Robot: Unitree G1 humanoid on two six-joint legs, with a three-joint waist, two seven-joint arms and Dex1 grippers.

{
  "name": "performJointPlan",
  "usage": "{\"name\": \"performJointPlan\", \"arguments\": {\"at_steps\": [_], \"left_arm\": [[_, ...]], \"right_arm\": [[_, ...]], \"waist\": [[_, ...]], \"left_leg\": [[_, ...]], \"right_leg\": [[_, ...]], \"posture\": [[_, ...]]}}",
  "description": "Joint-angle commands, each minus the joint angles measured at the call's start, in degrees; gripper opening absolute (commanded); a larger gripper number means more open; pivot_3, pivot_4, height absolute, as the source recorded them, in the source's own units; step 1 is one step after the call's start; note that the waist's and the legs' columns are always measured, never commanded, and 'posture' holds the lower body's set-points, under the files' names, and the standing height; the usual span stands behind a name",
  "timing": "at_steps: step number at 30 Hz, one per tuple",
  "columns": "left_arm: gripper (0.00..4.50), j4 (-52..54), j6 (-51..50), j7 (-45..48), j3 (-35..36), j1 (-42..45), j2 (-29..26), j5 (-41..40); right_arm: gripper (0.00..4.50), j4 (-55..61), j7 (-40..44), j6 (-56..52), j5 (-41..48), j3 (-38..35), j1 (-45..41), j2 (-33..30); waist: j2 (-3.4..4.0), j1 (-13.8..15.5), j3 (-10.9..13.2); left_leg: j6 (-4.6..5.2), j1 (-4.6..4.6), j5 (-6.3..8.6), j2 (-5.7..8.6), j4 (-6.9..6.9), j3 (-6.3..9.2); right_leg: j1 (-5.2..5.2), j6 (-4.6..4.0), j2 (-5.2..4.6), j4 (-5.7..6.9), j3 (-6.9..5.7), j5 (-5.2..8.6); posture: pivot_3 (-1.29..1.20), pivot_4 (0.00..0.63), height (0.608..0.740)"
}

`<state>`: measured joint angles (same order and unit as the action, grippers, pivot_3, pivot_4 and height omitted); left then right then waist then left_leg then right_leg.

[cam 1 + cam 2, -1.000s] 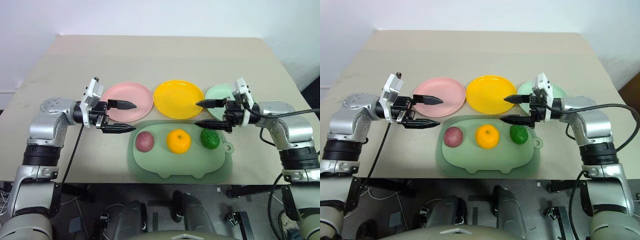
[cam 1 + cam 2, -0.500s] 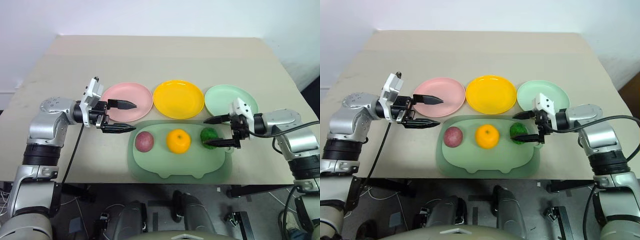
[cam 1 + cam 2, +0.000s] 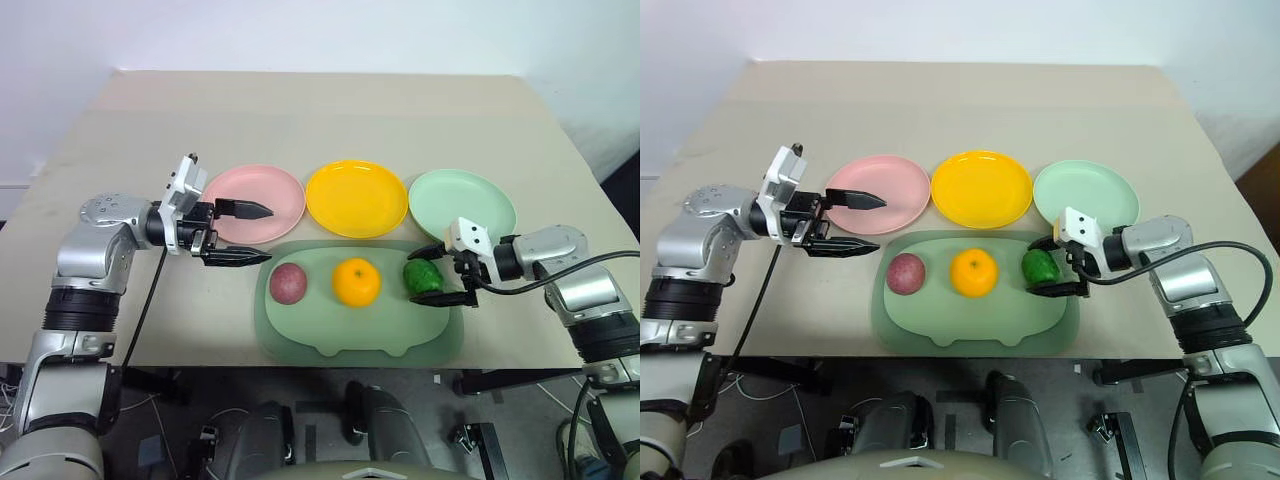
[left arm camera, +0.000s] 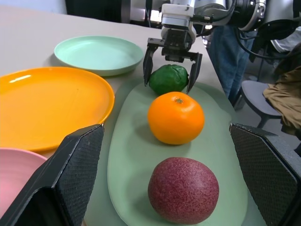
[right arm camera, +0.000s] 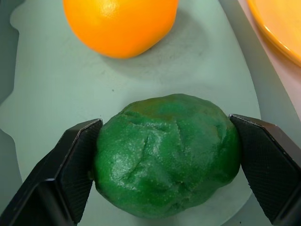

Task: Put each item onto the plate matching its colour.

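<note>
The green fruit [image 5: 167,153] sits on the mat [image 3: 360,330] at its right end, just below the mint plate [image 3: 462,203]; the right gripper [image 3: 440,275] has a finger on each side of it, and in the right wrist view both fingers [image 5: 77,162] look to be at the fruit's skin or a hair off it; whether they are squeezing yet cannot be told, and the fruit lies on the mat, not lifted.

The risk, as a guess: the fruit is round and bumpy, so a clamp off its middle could roll it out sideways toward the orange [image 3: 357,282] or off the mat's edge; a lift begun before the grip is firm would drop it short of the plate; a low carry could catch the plate's rim.

The left gripper [image 3: 245,234] hovers with fingers wide apart and nothing between them, over the near edge of the pink plate [image 3: 270,190]; the purple fruit [image 3: 288,283] lies just beside it on the mat, untouched; the yellow plate [image 3: 357,198] is bare.
</note>
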<state>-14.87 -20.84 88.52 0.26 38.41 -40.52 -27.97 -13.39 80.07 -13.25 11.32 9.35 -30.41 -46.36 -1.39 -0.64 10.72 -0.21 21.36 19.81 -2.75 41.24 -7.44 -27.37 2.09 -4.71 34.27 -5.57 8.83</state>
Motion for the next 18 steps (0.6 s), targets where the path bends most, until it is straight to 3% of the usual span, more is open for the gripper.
{"name": "performJointPlan", "arguments": {"at_steps": [1, 5, 13, 18], "left_arm": [[4.50, 2.2, -0.2, -0.1, 0.9, 0.7, -0.9, -0.7], [4.50, 2.3, -0.4, -0.3, 1.0, 0.7, -0.8, -0.8], [4.50, 2.3, -0.6, -0.4, 0.9, 0.7, -0.6, -0.9], [4.50, 2.1, -0.5, -0.3, 0.8, 0.9, -0.4, -0.8]], "right_arm": [[4.32, -2.0, -1.2, 0.5, -0.8, -0.5, -1.9, 0.7], [3.64, -1.2, 0.7, -1.9, 1.1, -0.8, -2.4, 0.5], [3.62, 0.4, -6.3, -12.9, 11.9, -10.9, -9.7, 6.0], [3.62, -8.6, -16.6, -5.3, 0.7, -7.2, -12.9, 6.1]], "waist": [[0.00, 0.0, 0.0], [0.00, 0.0, 0.0], [0.11, -0.2, 0.1], [0.09, 0.3, 0.1]], "left_leg": [[0.00, 0.00, 0.00, 0.00, 0.01, 0.00], [0.00, 0.00, 0.00, 0.00, 0.01, 0.00], [-0.04, 0.01, -0.02, -0.01, 0.01, -0.04], [-0.01, 0.05, -0.01, 0.02, 0.00, 0.02]], "right_leg": [[0.00, 0.00, 0.00, 0.00, 0.00, 0.00], [0.00, 0.00, 0.00, 0.00, 0.00, 0.00], [-0.07, -0.01, 0.01, 0.06, 0.05, 0.00], [0.02, 0.00, -0.03, 0.04, -0.02, -0.01]], "posture": [[0.00, 0.150, 0.704], [0.00, 0.150, 0.704], [0.00, 0.150, 0.704], [0.00, 0.150, 0.704]]}}
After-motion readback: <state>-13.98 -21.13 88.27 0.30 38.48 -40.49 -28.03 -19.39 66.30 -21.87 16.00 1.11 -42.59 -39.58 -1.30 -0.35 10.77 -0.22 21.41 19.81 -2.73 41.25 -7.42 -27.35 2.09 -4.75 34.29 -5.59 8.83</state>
